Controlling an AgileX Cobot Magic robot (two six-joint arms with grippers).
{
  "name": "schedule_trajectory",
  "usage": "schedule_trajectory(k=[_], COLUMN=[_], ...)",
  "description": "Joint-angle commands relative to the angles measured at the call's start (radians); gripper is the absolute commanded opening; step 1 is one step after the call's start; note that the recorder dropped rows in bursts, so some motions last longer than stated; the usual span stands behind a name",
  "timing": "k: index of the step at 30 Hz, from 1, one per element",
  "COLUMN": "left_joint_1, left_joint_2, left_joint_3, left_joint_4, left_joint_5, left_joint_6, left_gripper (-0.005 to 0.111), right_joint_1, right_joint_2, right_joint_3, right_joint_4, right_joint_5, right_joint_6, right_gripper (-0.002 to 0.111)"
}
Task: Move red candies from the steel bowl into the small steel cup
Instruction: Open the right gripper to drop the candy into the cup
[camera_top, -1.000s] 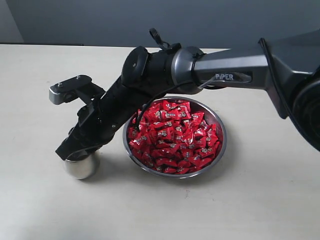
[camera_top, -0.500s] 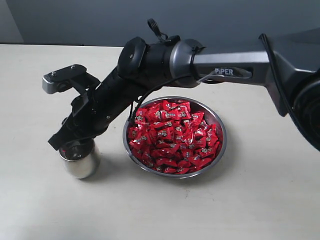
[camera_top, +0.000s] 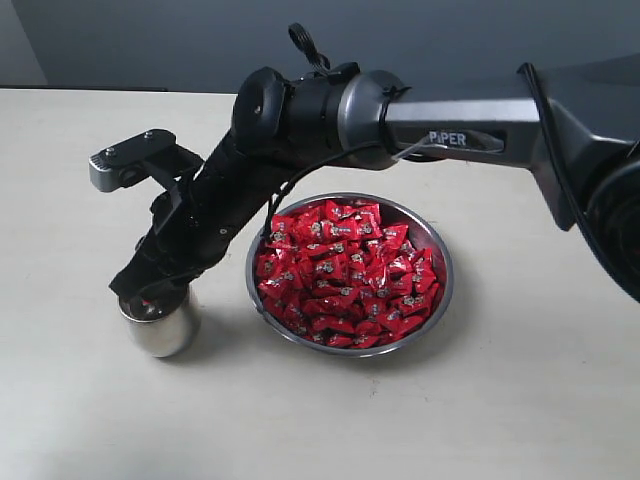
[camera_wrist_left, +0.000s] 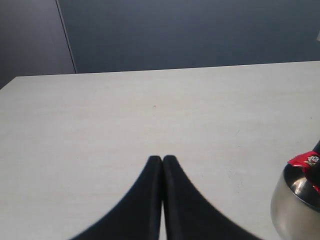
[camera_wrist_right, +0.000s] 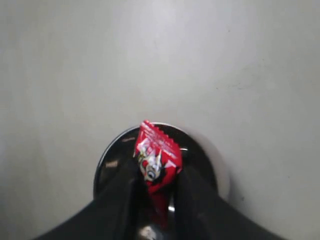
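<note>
Pale desk, grey wall. I log right jaws clamped on one red candy over the small steel cup, lower left; steel bowl centre, heaped. Left jaws together.

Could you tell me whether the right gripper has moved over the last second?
Yes: the right gripper, holding a candy, rose slightly, staying over the cup's mouth.

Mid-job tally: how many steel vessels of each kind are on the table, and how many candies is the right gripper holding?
Wide shallow shiny steel bowl: 1
Small rounded polished steel cup: 1
Shiny red-wrapped candy in right gripper: 1
Total: 3
</note>
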Motion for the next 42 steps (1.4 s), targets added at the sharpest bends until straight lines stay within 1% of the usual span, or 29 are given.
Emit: schedule_trajectory(k=[1,21,22,23,26,27,35,42], left_joint_1=[0.001,0.001,0.001,0.001,0.001,0.001,0.001,0.001], left_joint_2=[-0.004,-0.004,-0.004,-0.004,-0.004,-0.004,-0.004,-0.004], left_joint_3=[0.004,0.004,0.004,0.004,0.004,0.004,0.004,0.004], left_joint_4=[-0.002,-0.002,-0.002,-0.002,-0.002,-0.002,-0.002,-0.002], left_joint_5=[-0.002,-0.002,-0.002,-0.002,-0.002,-0.002,-0.002,-0.002], left_joint_6=[-0.001,-0.001,-0.001,-0.001,-0.001,-0.001,-0.001,-0.001], left_gripper=[0.0,0.0,0.0,0.0,0.0,0.0,0.0,0.0], right_joint_1=[0.002,0.002,0.002,0.002,0.002,0.002,0.002,0.0], right_joint_2=[-0.007,-0.022,-0.022,-0.022,-0.022,-0.022,-0.045,-0.121], right_joint_3=[-0.009,-0.011,-0.011,-0.011,-0.011,-0.011,-0.011,-0.011], right_joint_4=[-0.01,-0.014,-0.014,-0.014,-0.018,-0.02,-0.025,-0.125], right_joint_5=[-0.004,0.046,0.046,0.046,0.041,0.04,0.026,-0.044], right_joint_6=[0.004,0.006,0.006,0.011,0.048,0.06,0.067,0.132], right_gripper=[-0.001,-0.001,0.002,0.009,0.036,0.042,0.043,0.041])
